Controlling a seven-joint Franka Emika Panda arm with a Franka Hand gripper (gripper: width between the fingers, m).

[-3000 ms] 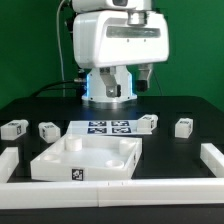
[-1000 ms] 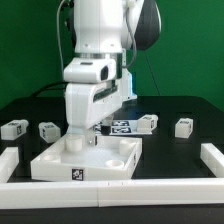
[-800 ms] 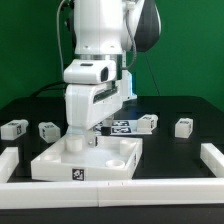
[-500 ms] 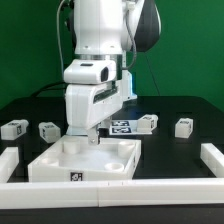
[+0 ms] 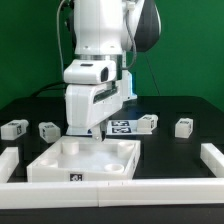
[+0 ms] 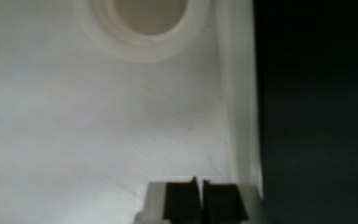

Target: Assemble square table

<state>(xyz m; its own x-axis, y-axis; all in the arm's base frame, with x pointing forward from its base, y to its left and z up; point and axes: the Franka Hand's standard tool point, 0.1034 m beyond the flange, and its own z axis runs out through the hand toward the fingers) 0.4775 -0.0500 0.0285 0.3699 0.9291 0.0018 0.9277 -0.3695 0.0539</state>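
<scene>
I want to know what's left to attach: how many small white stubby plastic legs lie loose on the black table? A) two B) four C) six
B: two small white stubby legs lie at the exterior view's left, two at its right.

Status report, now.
Gripper shut, low at far edge of tabletop. None fitted: four legs loose beyond it. Nothing in the way.

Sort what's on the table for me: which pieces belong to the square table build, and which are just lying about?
Belongs to the job:
tabletop
four legs: two at the exterior view's left, two at its right

Just lying about:
marker board, behind the tabletop
border rails, along the edges
</scene>
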